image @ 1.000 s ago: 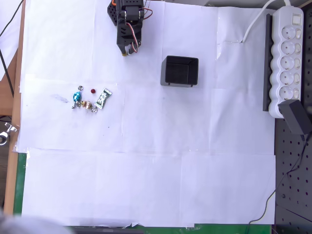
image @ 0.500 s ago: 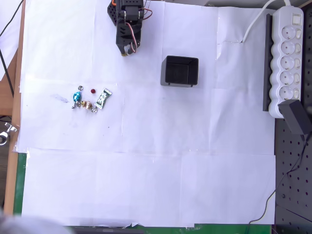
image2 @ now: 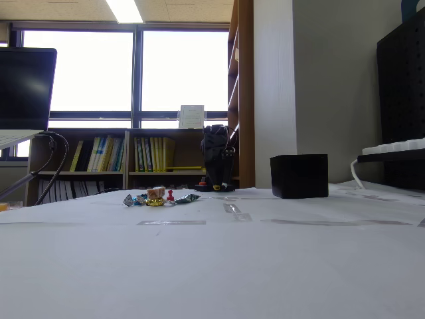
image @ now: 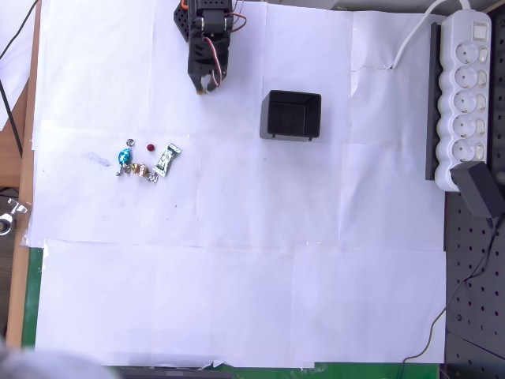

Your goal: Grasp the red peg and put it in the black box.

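Barely stirring over the past second, my gripper [image: 204,84] is hovering empty near the table's [image: 316,276] far edge, its opening too small to judge. The red peg [image: 150,147] is standing among candies, well apart from the black box [image: 291,115].

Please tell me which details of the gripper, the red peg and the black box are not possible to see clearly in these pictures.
- Gripper: in the overhead view the fingertips are too small to tell open from shut; in the fixed view the arm is a dark silhouette against the window.
- Red peg: a mere dot from overhead; in the fixed view tiny, its shape unclear.
- Black box: inside too dark from overhead; in the fixed view its wall hides the interior.
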